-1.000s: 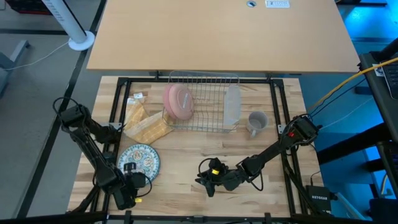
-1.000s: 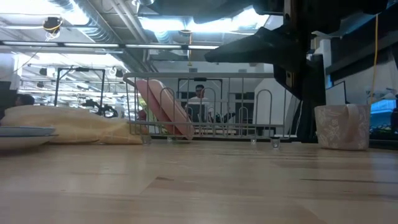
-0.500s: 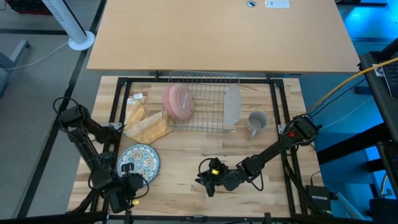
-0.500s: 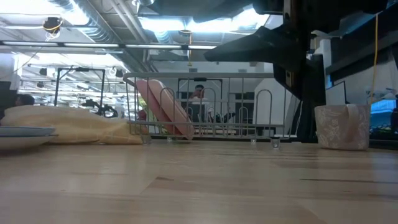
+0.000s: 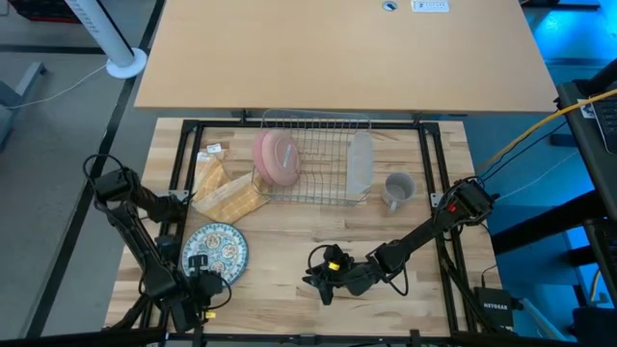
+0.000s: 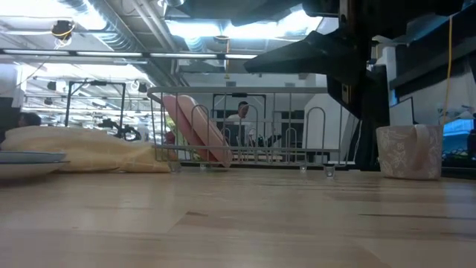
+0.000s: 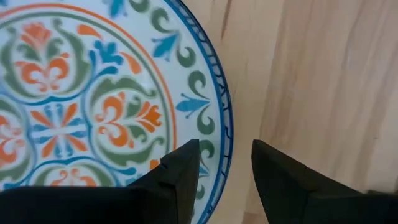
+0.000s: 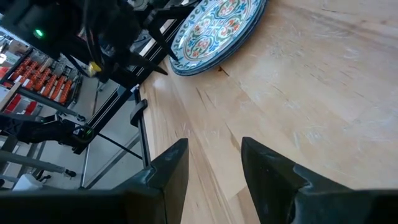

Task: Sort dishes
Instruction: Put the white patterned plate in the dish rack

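Observation:
A plate with a blue-green and orange pattern point(image 5: 217, 249) lies flat on the table at the near left; it also shows in the low view point(image 6: 26, 158). My left gripper point(image 7: 224, 152) is open at the plate's near rim, one finger over the plate and one over the bare wood. Pink plates point(image 5: 277, 157) stand on edge in the wire rack point(image 5: 318, 193). A small grey mug point(image 5: 397, 188) stands right of the rack. My right gripper point(image 5: 316, 278) is open and empty near the table's front middle. My left gripper stands astride the patterned plate's near rim point(image 7: 225, 134), the fingers pointing down at it from above. I cannot tell whether either finger point(image 7: 181, 168) touches the plate. The plate lies flat on the table.
A yellow-tan cloth point(image 5: 227, 193) lies left of the rack, beyond the plate. A pale see-through dish point(image 5: 360, 162) stands in the rack's right end. Bare wood lies between the plate and my right gripper. A person shows in the room beyond the rack point(image 6: 239, 119).
My left arm has barely moved. The patterned plate has stayed where it was.

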